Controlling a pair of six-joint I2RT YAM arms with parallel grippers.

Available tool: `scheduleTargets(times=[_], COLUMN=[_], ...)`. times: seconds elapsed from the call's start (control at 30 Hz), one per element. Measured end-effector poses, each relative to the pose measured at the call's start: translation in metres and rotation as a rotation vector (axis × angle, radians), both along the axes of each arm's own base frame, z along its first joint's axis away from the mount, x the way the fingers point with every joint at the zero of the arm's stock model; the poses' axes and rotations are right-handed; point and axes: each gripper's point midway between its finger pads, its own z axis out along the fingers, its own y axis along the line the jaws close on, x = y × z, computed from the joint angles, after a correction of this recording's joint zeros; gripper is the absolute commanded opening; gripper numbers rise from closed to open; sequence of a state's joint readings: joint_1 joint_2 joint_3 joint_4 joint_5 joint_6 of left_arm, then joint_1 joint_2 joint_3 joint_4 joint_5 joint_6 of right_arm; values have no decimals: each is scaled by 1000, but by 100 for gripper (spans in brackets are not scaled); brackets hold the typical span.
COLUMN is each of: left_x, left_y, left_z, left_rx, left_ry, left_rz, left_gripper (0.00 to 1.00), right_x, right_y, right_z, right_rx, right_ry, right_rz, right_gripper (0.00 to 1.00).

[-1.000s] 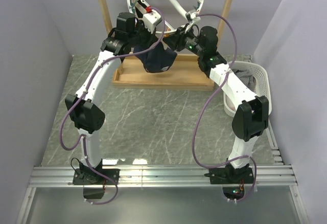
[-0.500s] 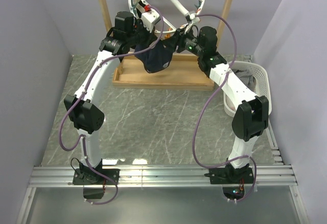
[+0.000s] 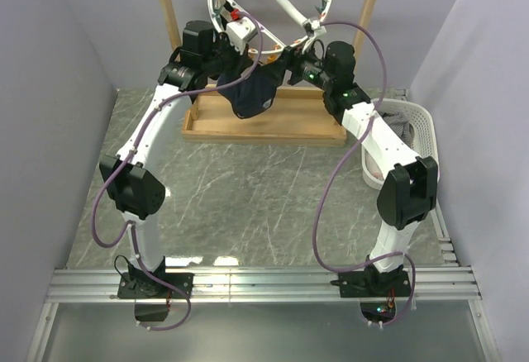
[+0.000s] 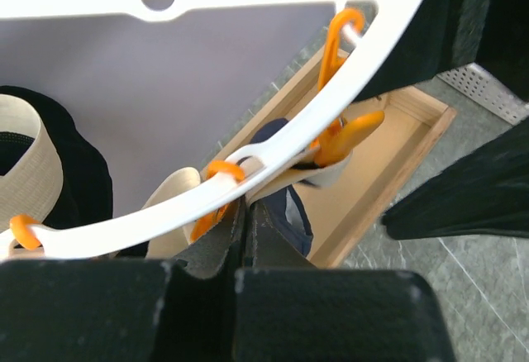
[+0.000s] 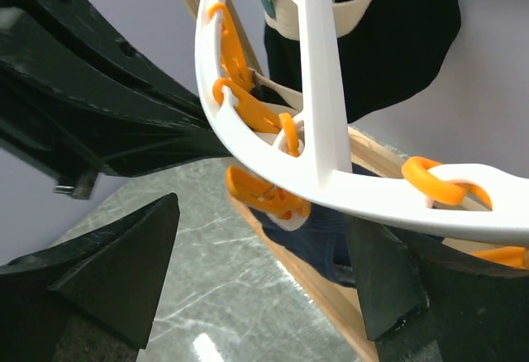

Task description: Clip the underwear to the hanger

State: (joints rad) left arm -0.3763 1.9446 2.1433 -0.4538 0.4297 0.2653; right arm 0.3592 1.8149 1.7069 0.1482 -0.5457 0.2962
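Note:
The underwear [image 3: 252, 93], dark navy with a cream waistband, hangs under the white ring hanger [image 3: 216, 2] at the back. My left gripper [image 3: 234, 63] is shut on its waistband; in the left wrist view the jaws [image 4: 245, 230] are closed together on the fabric [image 4: 289, 213] just below the ring [image 4: 331, 106]. An orange clip [image 4: 343, 135] pinches the cream band. My right gripper [image 3: 291, 58] is open; in the right wrist view [image 5: 260, 271] its fingers stand wide apart below an orange clip [image 5: 264, 192] that bites the underwear [image 5: 318, 242].
The ring hangs from a wooden rack [image 3: 169, 15] with a wooden base tray [image 3: 264, 126]. A black garment with a cream band [image 5: 388, 40] is clipped further along the ring. A white basket [image 3: 421, 118] of cloths stands at the right.
Both grippers have barely moved, and the underwear hangs much as before under the clips.

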Motion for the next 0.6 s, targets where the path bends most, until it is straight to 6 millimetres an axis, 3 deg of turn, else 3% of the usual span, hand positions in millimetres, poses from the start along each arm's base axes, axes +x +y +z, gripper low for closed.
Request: scheduleTargets(times=[0.47, 0.57, 0.6], left_x=[-16, -19, -21], left_y=[-4, -5, -6], left_z=[-24, -22, -21], left_rx=[-27, -44, -51], left_ry=[65, 67, 70], left_rz=[-52, -61, -68], left_gripper=[1, 22, 36], right_x=[-56, -62, -63], right_y=[-11, -13, -14], right_z=[14, 15, 15], right_rx=[-18, -29, -32], right_ry=[11, -1, -5], right_rz=[134, 141, 144], right_gripper=[93, 95, 95])
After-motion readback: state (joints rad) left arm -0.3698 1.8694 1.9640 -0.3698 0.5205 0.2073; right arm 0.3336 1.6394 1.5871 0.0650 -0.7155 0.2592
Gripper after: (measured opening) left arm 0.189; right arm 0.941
